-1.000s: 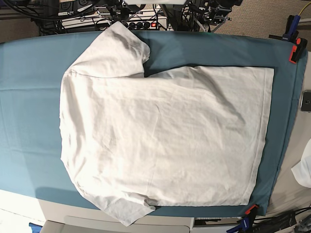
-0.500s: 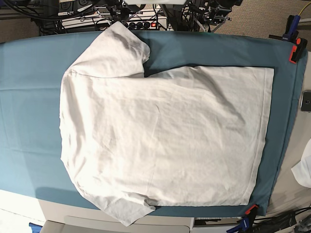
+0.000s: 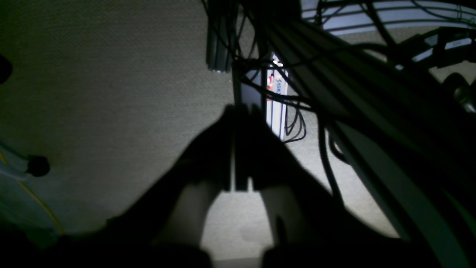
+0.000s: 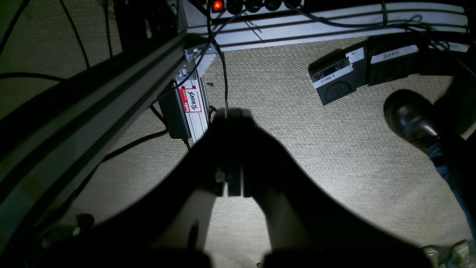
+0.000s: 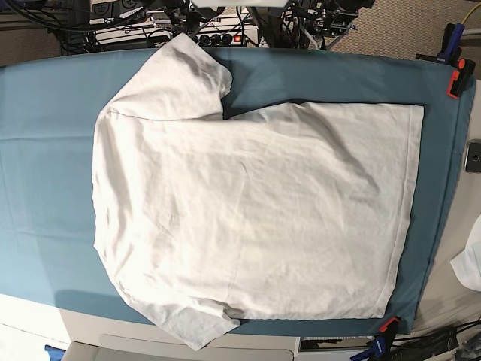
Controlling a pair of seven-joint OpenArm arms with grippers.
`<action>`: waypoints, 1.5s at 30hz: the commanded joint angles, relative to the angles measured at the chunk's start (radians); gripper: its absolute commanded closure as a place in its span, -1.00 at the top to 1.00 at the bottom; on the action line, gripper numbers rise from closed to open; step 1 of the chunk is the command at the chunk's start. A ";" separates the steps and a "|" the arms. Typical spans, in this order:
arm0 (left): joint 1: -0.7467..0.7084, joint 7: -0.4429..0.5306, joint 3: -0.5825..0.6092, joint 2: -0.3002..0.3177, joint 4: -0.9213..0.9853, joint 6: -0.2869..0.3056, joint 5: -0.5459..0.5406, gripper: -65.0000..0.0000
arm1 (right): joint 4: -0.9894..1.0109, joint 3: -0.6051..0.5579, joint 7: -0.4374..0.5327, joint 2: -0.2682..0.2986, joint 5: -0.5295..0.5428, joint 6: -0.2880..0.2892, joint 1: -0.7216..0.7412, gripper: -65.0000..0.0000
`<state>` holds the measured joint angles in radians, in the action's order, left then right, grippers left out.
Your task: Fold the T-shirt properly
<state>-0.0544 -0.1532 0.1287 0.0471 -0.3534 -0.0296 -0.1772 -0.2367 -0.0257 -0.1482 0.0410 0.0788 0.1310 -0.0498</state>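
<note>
The white T-shirt [image 5: 248, 210] lies spread flat on the teal table cover [image 5: 45, 150] in the base view. Its hem is to the right, its shoulders to the left, one sleeve [image 5: 176, 79] at the back and one [image 5: 199, 327] over the front edge. Both grippers show at the top edge of the base view, behind the table. In the left wrist view my left gripper [image 3: 238, 111] is shut and empty, hanging over carpet floor off the table. In the right wrist view my right gripper [image 4: 232, 113] is likewise shut and empty over the floor.
Orange and blue clamps [image 5: 457, 75] [image 5: 385, 329] pin the cover at the right. A phone [image 5: 473, 156] and a white cloth scrap [image 5: 470, 263] lie at the right edge. Cables and a power strip [image 5: 218, 35] run behind the table. Foot pedals [image 4: 342, 80] and a shoe [image 4: 409, 119] are on the floor.
</note>
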 commanded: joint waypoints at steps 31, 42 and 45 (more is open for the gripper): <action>-0.045 -0.040 -0.001 0.019 -0.108 -0.043 -0.006 -1.00 | -0.126 0.002 -0.031 0.028 -0.001 -0.023 -0.054 -0.99; -0.326 -0.133 -0.001 0.121 -0.466 -0.086 -0.055 -1.00 | -0.478 0.001 -0.083 0.143 0.005 -0.049 -0.331 -0.99; -0.444 -0.145 -0.001 0.163 -0.606 -0.086 -0.055 -1.00 | -0.602 0.001 -0.089 0.195 0.047 -0.048 -0.443 -0.99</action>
<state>-0.4919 -0.3035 0.1295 0.2028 -0.9546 -0.1131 -0.2291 -0.8356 -0.0288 -0.2436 0.2234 0.1230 0.0849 -0.4870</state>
